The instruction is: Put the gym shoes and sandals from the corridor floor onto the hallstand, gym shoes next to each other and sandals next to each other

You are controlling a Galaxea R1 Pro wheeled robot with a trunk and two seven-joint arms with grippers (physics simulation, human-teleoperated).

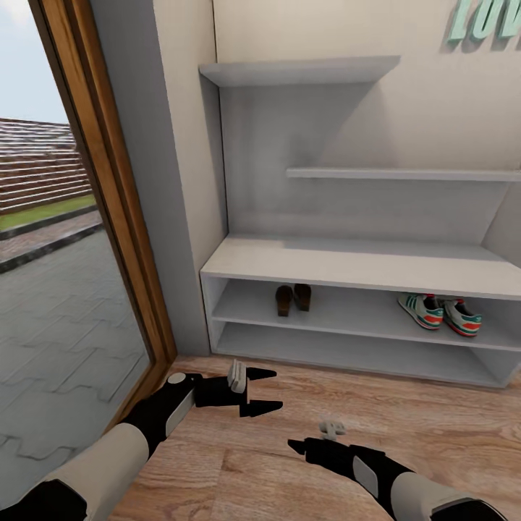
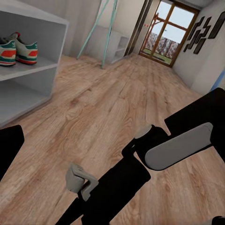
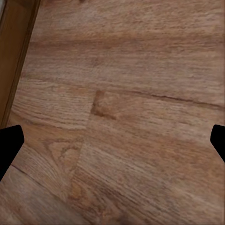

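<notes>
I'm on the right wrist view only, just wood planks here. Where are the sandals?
Observer: Both small dark brown leather sandals sit side by side on the middle shelf of the pale grey-white hallstand, toward its left end in the head view.
Operator: Sneakers?
Observer: The two cream-white gym shoes with green stripes sit together on the same shelf, toward the right end.
Operator: Left pincer carrying anything?
Observer: No, the left pincer is open and empty, above the light brown wood-plank floor in front of the rack.
</notes>
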